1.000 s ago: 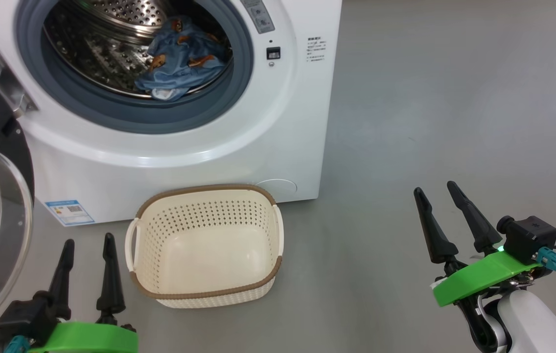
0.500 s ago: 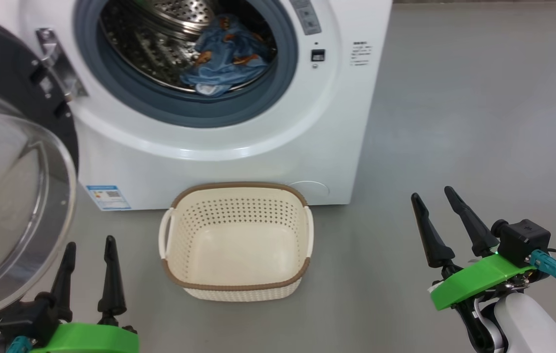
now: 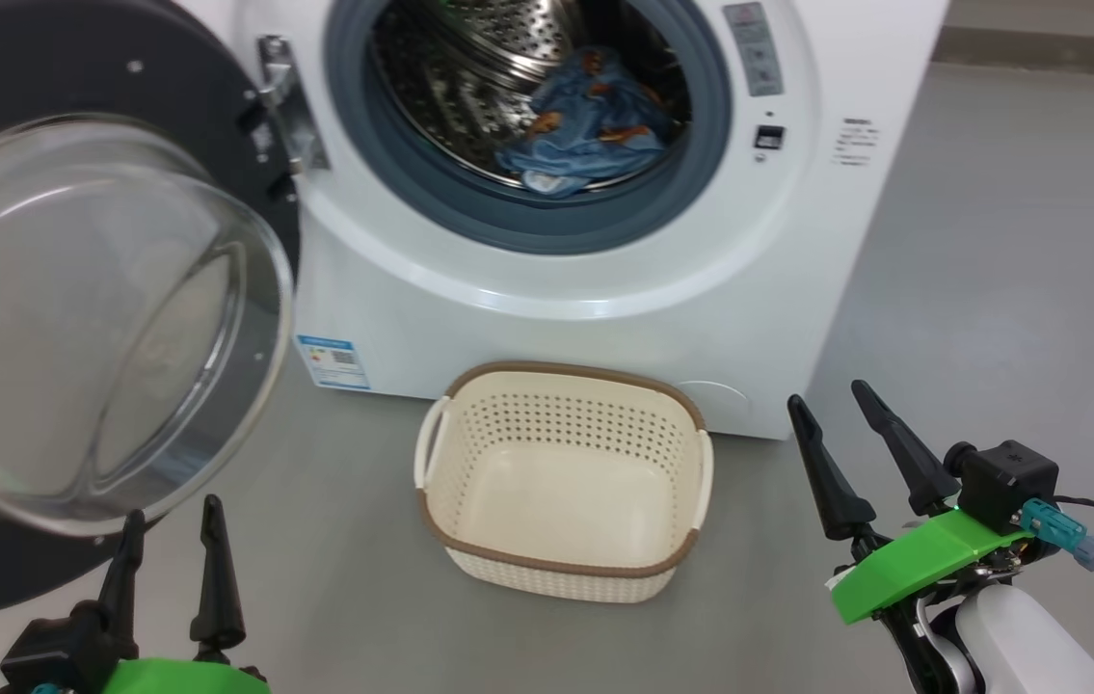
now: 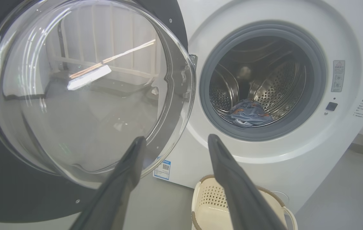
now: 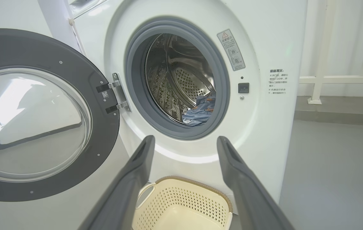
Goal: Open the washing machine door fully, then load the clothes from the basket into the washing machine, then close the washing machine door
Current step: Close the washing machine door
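The white washing machine (image 3: 595, 318) stands with its round black door (image 3: 93, 318) swung wide to the left, glass bowl bulging toward me. Light-blue printed clothes (image 3: 585, 135) lie inside the steel drum, also seen as clothes (image 4: 248, 113) and clothes (image 5: 200, 110). The cream basket (image 3: 561, 569) sits on the floor before the machine, with nothing in it. My left gripper (image 3: 171, 511) is open at the lower left, just below the door's glass. My right gripper (image 3: 831, 405) is open at the lower right, to the right of the basket. Both hold nothing.
Grey floor (image 3: 1009, 270) stretches to the right of the machine. A blue label sticker (image 3: 333, 361) marks the machine's lower left front. A white railing (image 5: 341, 80) stands behind on the right.
The head camera has swung left, so the machine, door and basket shifted right in the picture. Both grippers stay open and at about the same height.
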Controlling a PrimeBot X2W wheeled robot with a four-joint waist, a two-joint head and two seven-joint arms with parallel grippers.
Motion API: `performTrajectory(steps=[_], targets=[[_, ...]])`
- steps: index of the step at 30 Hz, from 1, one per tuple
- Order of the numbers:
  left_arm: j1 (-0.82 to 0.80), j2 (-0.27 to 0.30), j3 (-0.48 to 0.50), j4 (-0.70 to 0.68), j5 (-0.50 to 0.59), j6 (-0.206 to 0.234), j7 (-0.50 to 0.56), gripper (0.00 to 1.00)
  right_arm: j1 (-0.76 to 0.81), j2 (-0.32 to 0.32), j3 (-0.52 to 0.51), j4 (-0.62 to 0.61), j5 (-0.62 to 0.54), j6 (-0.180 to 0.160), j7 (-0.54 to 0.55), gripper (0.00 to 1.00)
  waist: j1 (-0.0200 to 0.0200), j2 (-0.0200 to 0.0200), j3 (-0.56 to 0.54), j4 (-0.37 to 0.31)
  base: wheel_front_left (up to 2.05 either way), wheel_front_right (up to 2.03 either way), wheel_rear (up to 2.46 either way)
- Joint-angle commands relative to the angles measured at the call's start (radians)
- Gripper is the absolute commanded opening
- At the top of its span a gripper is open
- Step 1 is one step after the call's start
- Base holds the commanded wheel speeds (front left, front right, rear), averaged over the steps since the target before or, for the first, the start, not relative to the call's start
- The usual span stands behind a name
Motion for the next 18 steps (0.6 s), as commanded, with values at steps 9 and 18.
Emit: performTrajectory(steps=[9,18], targets=[[0.005,0.03,0.03,-0.028,0.009,0.04,0.014,1.0,0.026,-0.002,0.022,-0.016,0.018,0.006,-0.008,1.0,0.0,0.0,-0.049,0.146,0.0,0.0,0.0],[0.018,0.027,0.025,-0.043,0.009,0.058,0.016,1.0,0.031,0.006,0.022,-0.02,0.02,0.006,-0.008,1.0,0.0,0.0,-0.046,0.214,0.0,0.0,0.0]])
